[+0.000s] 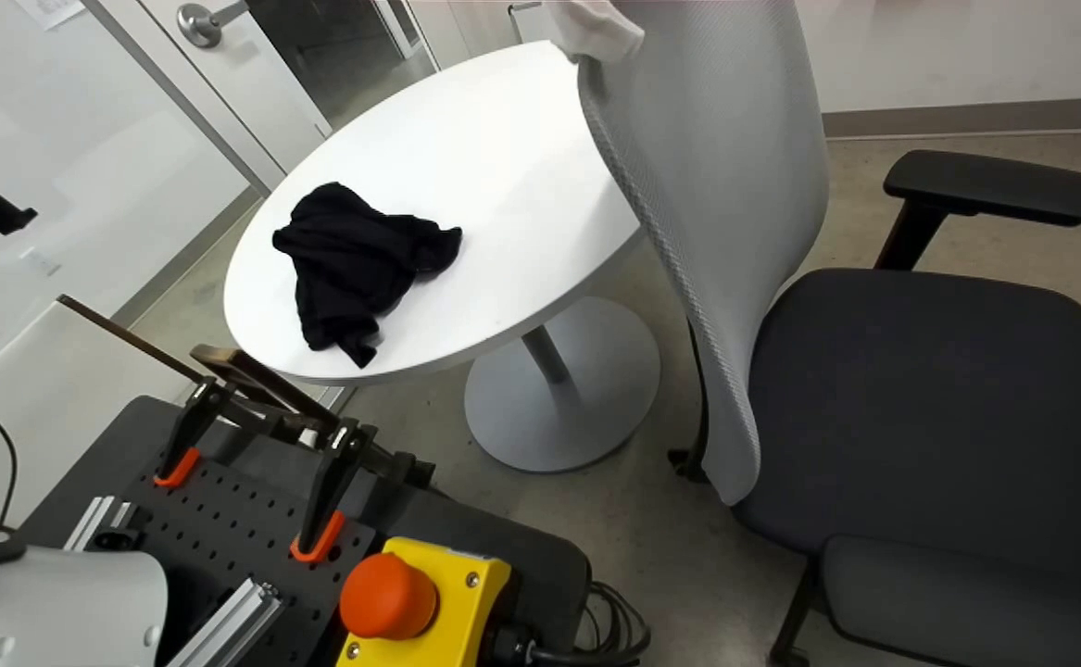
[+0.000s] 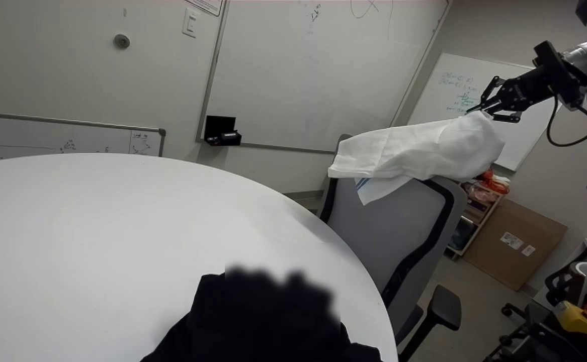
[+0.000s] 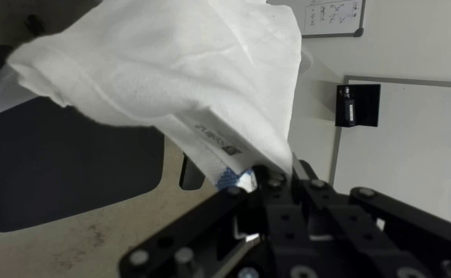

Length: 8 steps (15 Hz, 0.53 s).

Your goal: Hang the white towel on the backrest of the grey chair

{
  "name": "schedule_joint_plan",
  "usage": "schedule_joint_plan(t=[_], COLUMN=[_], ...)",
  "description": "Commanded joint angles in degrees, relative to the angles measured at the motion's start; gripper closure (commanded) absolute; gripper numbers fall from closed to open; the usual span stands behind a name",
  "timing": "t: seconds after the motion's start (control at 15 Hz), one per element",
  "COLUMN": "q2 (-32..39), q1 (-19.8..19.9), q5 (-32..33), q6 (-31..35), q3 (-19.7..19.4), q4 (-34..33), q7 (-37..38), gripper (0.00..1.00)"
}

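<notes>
A white towel (image 2: 414, 151) lies over the grey chair (image 1: 873, 389), one end in the gripper (image 2: 482, 111)

The towel rests across the top of the chair's backrest (image 2: 389, 231), covering most of that edge. A corner with blue stripes (image 2: 366, 186) hangs down on the side toward the round white table (image 2: 122, 241). At the end nearest the robot arm (image 2: 582, 60) the fabric rises to the gripper, whose fingers (image 3: 281, 208) are drawn together with a bit of it pinched between the tips. The wrist view shows a label (image 3: 219, 137) on the towel next to them, its dark lettering too blurred for me to read, and past the towel's edge the chair's black seat (image 3: 70, 162).

On the table lies a crumpled black cloth (image 1: 355, 269), well apart from the towel. A yellow box (image 1: 466, 593) with a red button (image 1: 387, 595) sits on a dark stand (image 1: 545, 570). By the wall past the chair stands a cardboard box (image 2: 514, 241). A whiteboard (image 2: 318, 75) hangs behind the chair, a black holder (image 2: 223, 131) at its lower corner.
</notes>
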State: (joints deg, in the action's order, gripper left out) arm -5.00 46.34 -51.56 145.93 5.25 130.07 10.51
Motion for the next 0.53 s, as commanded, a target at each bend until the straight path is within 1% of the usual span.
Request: schedule_joint_plan(t=[0.0, 0.27, 0.47], q2=[5.4, 13.1, 18.5], q1=[-9.0, -16.7, -20.9], q5=[7.1, 13.0, 16.5], q6=[3.3, 7.2, 7.8], q3=[-7.4, -14.3, -19.4], q4=[-3.5, -7.7, -11.7], q7=[8.3, 17.3, 24.3], gripper=[0.98, 0.98, 0.98])
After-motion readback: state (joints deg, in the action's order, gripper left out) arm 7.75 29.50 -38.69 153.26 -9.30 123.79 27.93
